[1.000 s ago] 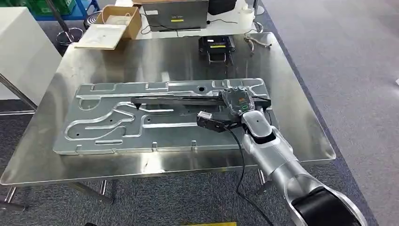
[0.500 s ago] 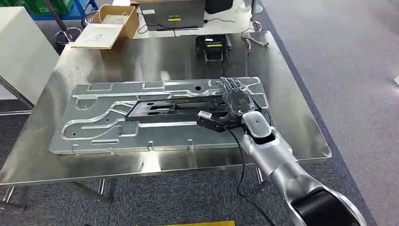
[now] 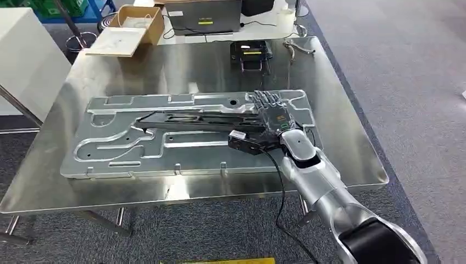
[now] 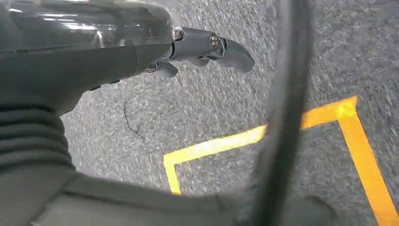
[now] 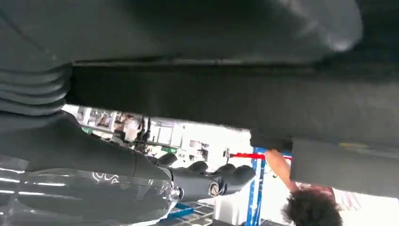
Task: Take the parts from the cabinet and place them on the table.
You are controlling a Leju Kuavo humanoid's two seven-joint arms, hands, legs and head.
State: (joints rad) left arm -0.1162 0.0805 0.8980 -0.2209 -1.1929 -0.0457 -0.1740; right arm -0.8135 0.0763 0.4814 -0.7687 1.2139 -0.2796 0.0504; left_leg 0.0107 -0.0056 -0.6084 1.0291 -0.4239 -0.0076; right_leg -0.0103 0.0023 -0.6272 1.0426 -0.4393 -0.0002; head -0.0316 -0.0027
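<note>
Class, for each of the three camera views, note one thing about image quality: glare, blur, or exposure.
Head view: sharp, with soft glare on the steel table. Left wrist view: a blurred dark streak, too smeared to identify, crosses the floor and its yellow tape line; the left hand is fairly crisp. Right wrist view: the dark part up close is underexposed and soft, while the background behind the right hand is blown out.

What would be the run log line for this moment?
stage: placing | right robot hand: on black part | part: over metal panel | left robot hand: hanging, empty
</note>
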